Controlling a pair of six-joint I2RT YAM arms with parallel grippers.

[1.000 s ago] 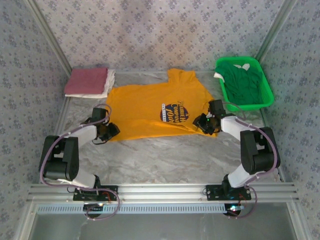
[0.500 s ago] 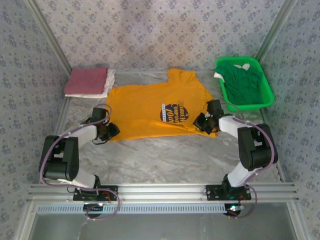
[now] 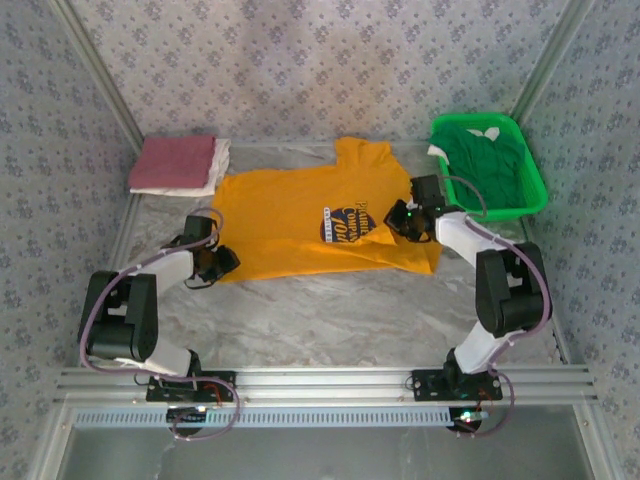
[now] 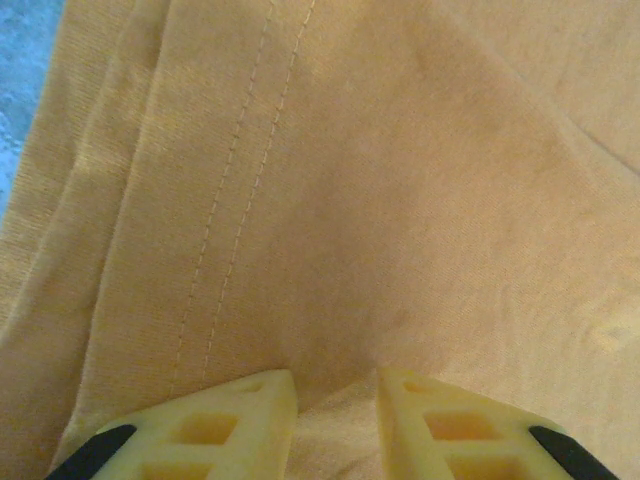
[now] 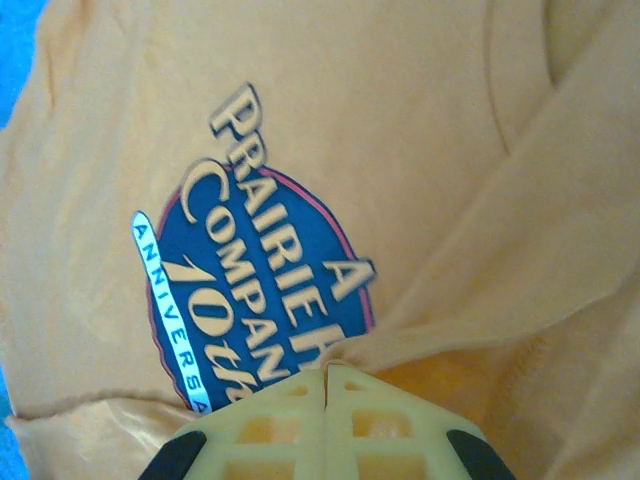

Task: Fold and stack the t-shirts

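Farther back now, my right gripper (image 5: 327,378) clamps the orange-yellow t-shirt (image 3: 290,215) by its print (image 5: 250,270), left gripper (image 4: 335,385) resting part open at its hem (image 4: 150,200); pulling could slip the thin fold.

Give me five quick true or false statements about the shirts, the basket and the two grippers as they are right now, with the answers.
1. The orange-yellow t-shirt lies spread on the table. True.
2. The right gripper is open, clear of the cloth. False: it is shut on a fold of that shirt beside the navy print.
3. The green basket holds a green t-shirt. True.
4. The dusty red t-shirt is in the basket. False: it lies folded on a white t-shirt at the table's far left corner.
5. The left gripper is at the orange-yellow shirt's near left corner. True.
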